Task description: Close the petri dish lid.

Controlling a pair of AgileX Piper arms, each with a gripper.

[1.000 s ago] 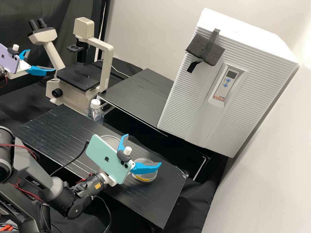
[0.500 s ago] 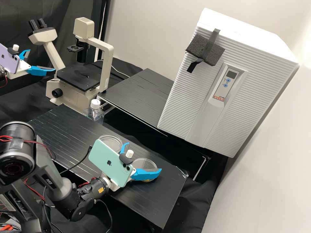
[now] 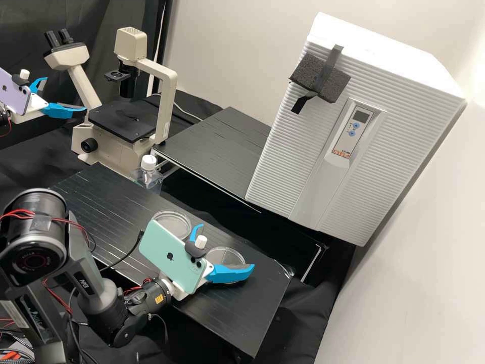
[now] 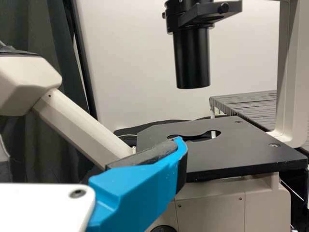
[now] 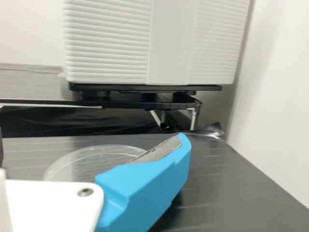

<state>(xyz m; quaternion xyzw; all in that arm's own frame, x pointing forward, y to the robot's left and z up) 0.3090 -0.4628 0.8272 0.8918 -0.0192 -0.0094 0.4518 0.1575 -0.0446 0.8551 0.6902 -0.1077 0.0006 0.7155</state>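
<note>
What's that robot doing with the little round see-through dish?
The robot's right gripper is open right by the clear petri dish on the black board. Its job is to close the dish's lid, but I can't tell whether it is touching the dish or whether the lid is on. Another clear round piece lies on the same board. The left gripper is open and empty, up by the microscope.

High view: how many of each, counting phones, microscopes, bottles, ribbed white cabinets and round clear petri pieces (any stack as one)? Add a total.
Phones: 2 (mint, purple)
Microscope: 1
Bottle: 1
Ribbed white cabinet: 1
Round clear petri pieces: 2 (one beside the mint phone, one by its arm's blue end effector)
Total: 7
</note>
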